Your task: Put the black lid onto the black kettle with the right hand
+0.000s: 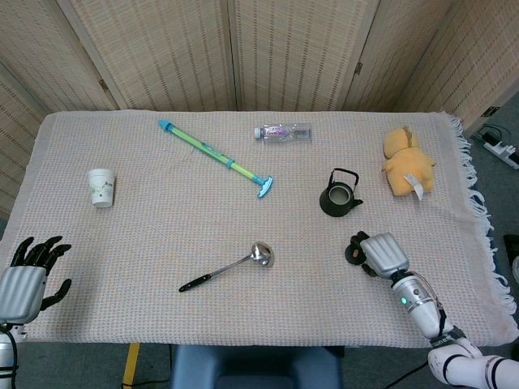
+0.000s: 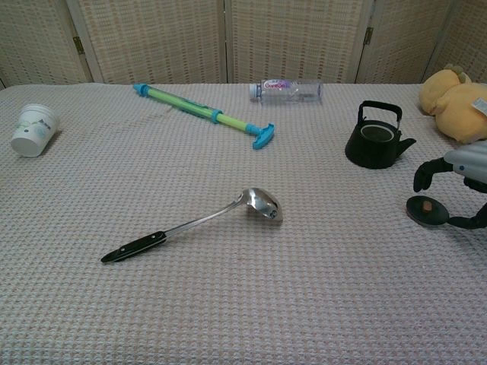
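The black kettle [image 1: 339,197] stands upright with no lid on the right half of the table, also visible in the chest view [image 2: 374,139]. The small round black lid [image 2: 426,211] lies flat on the cloth in front of it and to its right. My right hand [image 1: 381,253] hovers at the lid [image 1: 351,254] from the right. Its fingers [image 2: 423,176] arch over the lid's far side and the thumb [image 2: 472,222] reaches round the near side, not visibly closed on it. My left hand [image 1: 28,275] rests at the near left table edge, fingers spread, holding nothing.
A metal ladle [image 1: 231,267] lies in the near middle. Further back are a green-blue water pump toy [image 1: 217,159] and a lying plastic bottle [image 1: 282,132]. A white paper cup [image 1: 101,187] lies on its side on the left, and a yellow plush toy [image 1: 408,161] sits right of the kettle.
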Robot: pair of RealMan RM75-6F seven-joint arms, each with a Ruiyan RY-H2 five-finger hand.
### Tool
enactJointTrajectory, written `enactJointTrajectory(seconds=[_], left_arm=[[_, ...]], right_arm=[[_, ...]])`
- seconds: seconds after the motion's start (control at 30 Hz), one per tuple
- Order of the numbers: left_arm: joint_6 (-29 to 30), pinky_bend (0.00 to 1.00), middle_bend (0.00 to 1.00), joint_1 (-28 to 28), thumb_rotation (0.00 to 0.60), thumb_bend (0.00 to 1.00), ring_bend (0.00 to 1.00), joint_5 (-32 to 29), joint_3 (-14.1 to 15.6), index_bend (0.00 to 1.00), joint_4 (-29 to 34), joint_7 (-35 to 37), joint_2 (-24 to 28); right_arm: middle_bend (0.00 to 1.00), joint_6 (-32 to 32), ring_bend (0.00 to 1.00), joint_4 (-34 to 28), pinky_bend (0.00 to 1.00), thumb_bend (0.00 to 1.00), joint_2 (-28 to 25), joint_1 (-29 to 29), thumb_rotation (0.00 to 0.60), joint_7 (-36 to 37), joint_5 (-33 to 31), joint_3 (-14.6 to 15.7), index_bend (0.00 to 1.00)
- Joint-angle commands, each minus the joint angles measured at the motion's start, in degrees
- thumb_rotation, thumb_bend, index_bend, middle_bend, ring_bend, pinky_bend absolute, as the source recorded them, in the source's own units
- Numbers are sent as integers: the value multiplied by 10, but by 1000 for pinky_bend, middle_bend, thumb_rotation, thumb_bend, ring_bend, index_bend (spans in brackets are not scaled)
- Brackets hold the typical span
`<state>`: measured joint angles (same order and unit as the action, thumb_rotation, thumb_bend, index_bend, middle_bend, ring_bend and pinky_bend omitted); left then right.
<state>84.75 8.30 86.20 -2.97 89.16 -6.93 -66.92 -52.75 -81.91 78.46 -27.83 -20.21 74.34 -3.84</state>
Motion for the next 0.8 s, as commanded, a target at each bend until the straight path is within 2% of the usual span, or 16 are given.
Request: enactJointTrajectory(seconds=[0.03,0.63,0.8], left_arm=[[-1,69,127,0,600,286,180,0,-1,217,0,0,-1],[-1,60,127,-1,600,285,180,-5,-2,216,-3,1,-1],[-2,60,127,-1,600,285,180,-6,-2,216,-5,2,-3]], right_arm=[[318,-4,924,5,848,332,5,0,600,1,0,2,303],[315,-4,923,23,848,331,30,-11,600,-17,-8,12,304],[321,-2,924,27,848,331,34,-14,600,-28,-16,14,337]])
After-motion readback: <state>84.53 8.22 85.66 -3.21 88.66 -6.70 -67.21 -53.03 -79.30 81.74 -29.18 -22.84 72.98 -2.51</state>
